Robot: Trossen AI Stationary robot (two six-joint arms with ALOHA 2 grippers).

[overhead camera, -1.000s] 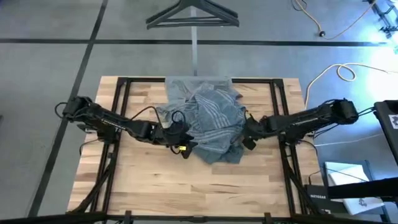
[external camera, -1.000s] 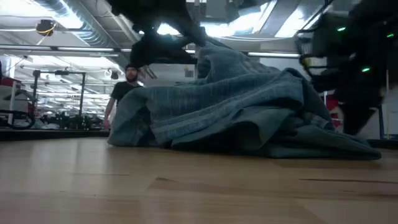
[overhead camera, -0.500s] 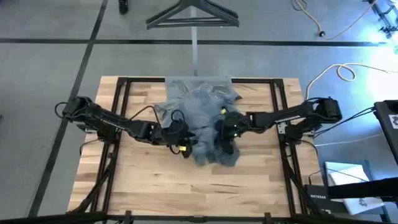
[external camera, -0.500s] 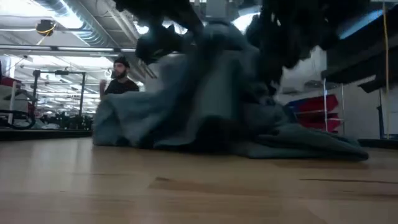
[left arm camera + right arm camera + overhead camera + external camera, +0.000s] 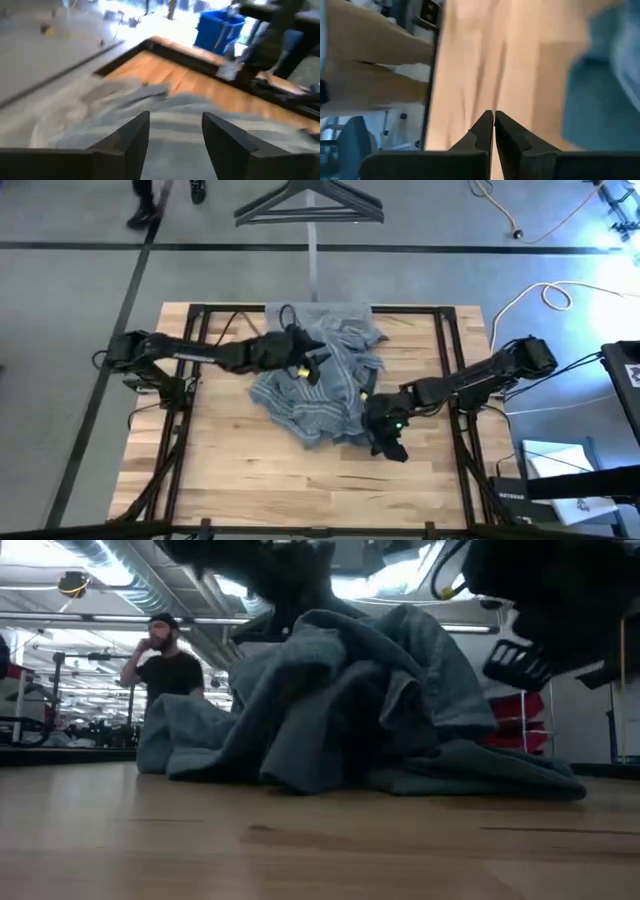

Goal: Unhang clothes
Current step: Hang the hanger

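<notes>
Left gripper (image 5: pixel 308 360), fingers spread apart, over the far part of the crumpled striped shirt (image 5: pixel 325 385) heaped mid-table (image 5: pixel 230 480); right gripper (image 5: pixel 390 445), fingers pressed together and empty, beside the heap's near right edge.

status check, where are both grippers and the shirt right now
Left gripper open, over the far part of the striped shirt. Right gripper shut, empty, at the heap's near right edge. Shirt bunched mid-table; nothing else in the way.
</notes>
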